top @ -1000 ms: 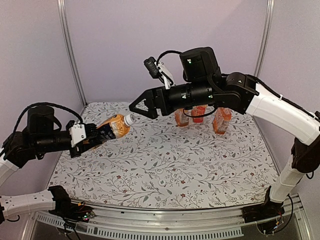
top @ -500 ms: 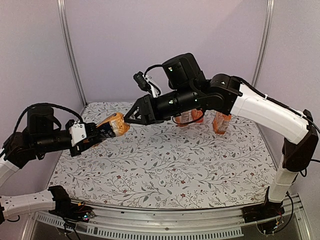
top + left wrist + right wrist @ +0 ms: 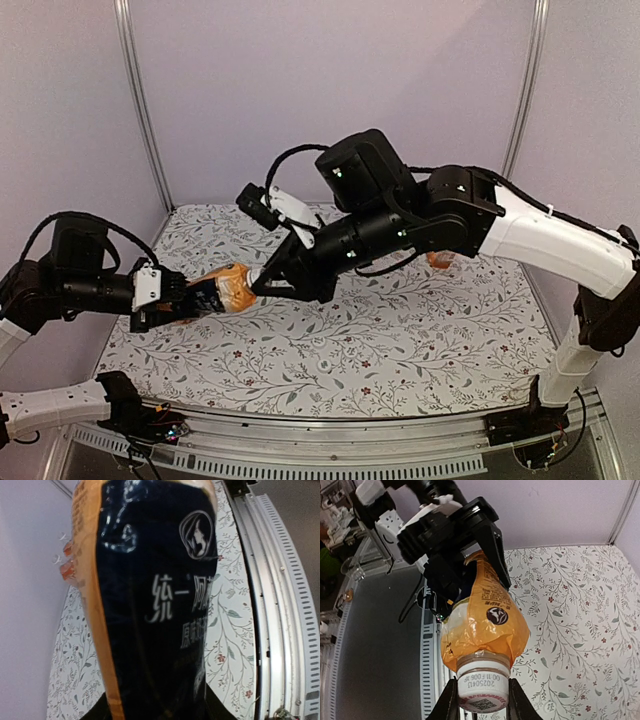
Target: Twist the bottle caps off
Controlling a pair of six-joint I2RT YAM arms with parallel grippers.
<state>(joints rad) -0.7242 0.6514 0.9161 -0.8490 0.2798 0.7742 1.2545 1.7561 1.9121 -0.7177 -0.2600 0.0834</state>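
Observation:
A dark-labelled bottle (image 3: 222, 291) in an orange wrapper hangs tilted above the table's left side, neck pointing right. My left gripper (image 3: 193, 298) is shut on its body. In the left wrist view the dark label (image 3: 150, 605) fills the frame between the left gripper (image 3: 155, 712) fingers. Its white bottle cap (image 3: 483, 685) sits between the fingers (image 3: 449, 704) of my right gripper (image 3: 483, 701), which press on both sides of it. From above, the right gripper (image 3: 262, 284) meets the bottle's neck.
At the back right an orange bottle (image 3: 438, 259) peeks from behind the right arm. More orange bottles (image 3: 67, 566) show far off in the left wrist view. A floral cloth (image 3: 400, 340) covers the table, and a metal rail (image 3: 350, 440) runs along its near edge.
The right arm swung left and down onto the bottle's neck and its fingers closed on the cap. The left gripper and bottle sank a little.

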